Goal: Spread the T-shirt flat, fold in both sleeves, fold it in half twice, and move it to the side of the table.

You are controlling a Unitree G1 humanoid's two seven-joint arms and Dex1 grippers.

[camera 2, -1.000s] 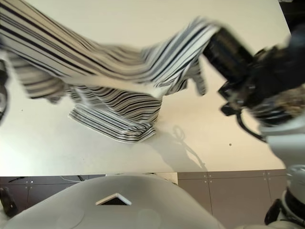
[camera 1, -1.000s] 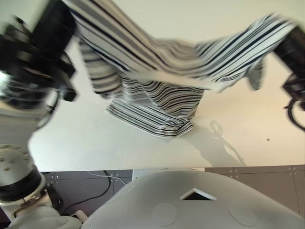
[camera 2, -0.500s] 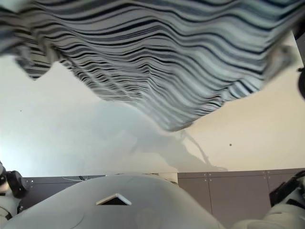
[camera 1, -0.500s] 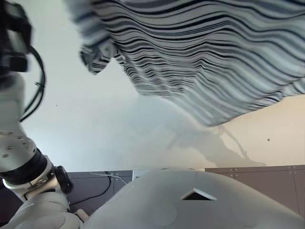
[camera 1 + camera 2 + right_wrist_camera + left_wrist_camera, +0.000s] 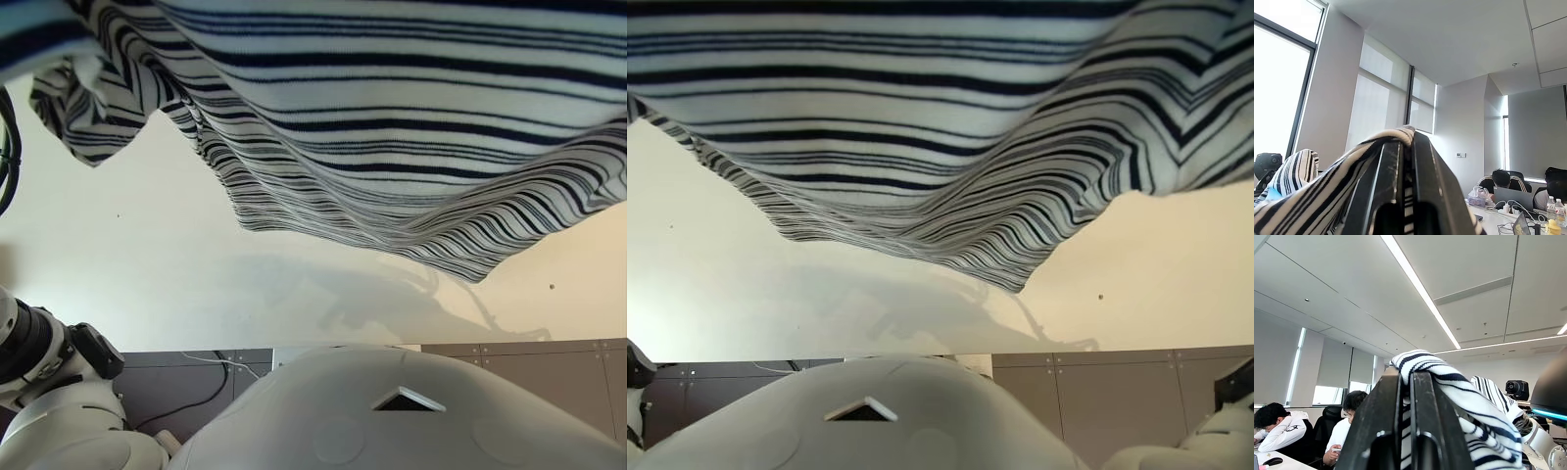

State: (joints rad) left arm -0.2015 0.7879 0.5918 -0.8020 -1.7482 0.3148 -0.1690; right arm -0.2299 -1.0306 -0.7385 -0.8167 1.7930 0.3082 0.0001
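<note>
T-shirt (image 5: 392, 127) held up high

Both hold tight: the left gripper (image 5: 1405, 382) pinches one end, the right gripper (image 5: 1406, 142) the other. The T-shirt runs sideways between them and sags below both, over the table (image 5: 147, 269). I think it must come down next.

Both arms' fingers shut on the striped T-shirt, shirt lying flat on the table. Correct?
Not flat on the table. The left fingers and right fingers are shut on the T-shirt, but it hangs in the air above the table, with its shadow on the surface beneath. The left eye view shows this.
</note>
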